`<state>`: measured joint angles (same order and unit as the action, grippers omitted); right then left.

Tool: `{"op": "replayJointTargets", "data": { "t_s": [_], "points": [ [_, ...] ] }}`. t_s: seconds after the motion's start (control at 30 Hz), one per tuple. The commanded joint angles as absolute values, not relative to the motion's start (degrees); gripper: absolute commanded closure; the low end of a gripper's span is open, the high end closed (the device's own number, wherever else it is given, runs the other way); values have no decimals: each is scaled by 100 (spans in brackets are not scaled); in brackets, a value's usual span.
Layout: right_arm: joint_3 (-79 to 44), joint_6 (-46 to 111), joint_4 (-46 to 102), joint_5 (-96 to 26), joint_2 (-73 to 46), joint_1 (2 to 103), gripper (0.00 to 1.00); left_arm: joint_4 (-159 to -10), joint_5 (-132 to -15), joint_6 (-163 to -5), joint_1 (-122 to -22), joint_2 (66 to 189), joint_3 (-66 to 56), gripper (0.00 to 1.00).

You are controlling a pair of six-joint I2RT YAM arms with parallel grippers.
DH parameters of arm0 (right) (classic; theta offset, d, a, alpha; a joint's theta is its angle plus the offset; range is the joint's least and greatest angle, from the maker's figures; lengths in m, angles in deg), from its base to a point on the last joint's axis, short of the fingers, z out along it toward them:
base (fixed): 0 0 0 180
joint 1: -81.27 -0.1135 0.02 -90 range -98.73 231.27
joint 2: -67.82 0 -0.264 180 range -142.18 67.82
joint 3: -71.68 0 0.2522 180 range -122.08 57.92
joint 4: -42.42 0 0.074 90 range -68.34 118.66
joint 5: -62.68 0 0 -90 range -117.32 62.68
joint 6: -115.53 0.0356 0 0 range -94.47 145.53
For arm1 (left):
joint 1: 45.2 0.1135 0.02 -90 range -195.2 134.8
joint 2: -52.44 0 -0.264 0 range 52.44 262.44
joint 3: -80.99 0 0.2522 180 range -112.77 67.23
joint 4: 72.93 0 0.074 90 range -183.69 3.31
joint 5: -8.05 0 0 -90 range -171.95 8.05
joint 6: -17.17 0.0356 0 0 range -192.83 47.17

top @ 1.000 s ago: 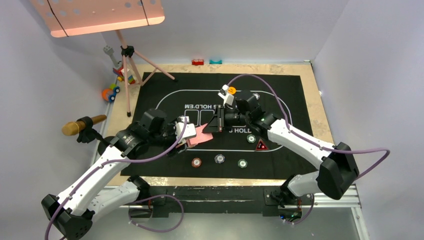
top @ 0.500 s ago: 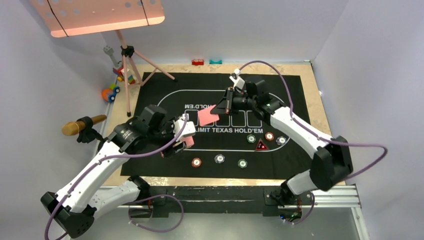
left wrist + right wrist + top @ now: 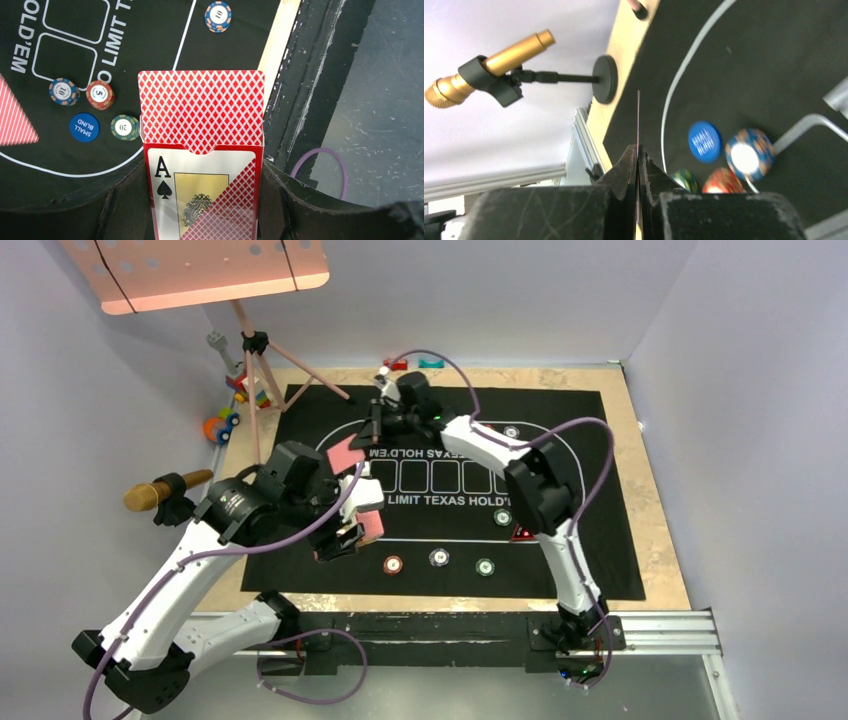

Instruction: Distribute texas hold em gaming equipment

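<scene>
You have a black poker mat (image 3: 590, 440) on a tan table (image 3: 655, 490); left gripper (image 3: 352, 525) clamps the card box (image 3: 202, 150), at 8 o'clock, its deck protruding; right gripper (image 3: 372, 430) pinches one red-backed card (image 3: 345, 453), at 11 o'clock

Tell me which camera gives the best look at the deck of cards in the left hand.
The left wrist view: the deck of cards is large at the bottom centre of the frame, red diamond backs rising out of a box printed with an ace of spades. The top external view shows only a small red sliver of it at the left hand. The right wrist view does not show it.
</scene>
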<state>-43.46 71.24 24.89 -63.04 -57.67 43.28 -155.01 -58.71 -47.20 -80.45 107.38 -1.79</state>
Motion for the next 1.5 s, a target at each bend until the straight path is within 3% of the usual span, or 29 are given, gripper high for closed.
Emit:
{"op": "replayJointTargets", "data": {
  "t_s": [0.0,0.17,0.43,0.5,0.63,0.77,1.07,1.2,1.47],
  "points": [
    [-5768,7322,2534,-6387,-6556,3887,100,-15442,-5580,-4842,-7987,10584,-335,100],
    [-6434,7543,2773,-6179,-7366,3628,100,-15457,-5537,-4855,-7975,10600,-290,100],
    [-6269,7460,2819,-5752,-7654,3553,100,-15323,-5498,-4832,-7983,10569,-201,100],
    [-6382,7316,2593,-5645,-7701,3549,93,-15253,-5474,-4860,-7975,10593,-178,100],
    [-6623,7054,2164,-5505,-7785,3543,60,-15158,-5376,-4917,-7980,10671,-169,100],
    [-6527,7002,2177,-5510,-7636,3547,44,-15113,-5422,-4902,-7980,10713,-176,100],
    [-6742,6727,1794,-5291,-7019,3667,29,-15118,-5523,-4896,-7978,10703,-169,100],
    [-6546,6572,1547,-4995,-6482,3854,14,-15103,-5523,-4881,-7982,10733,-150,100],
    [-4111,6571,2116,-5154,-4212,4400,8,-15039,-5620,-4811,-7976,10746,-62,100]
  ]
}}
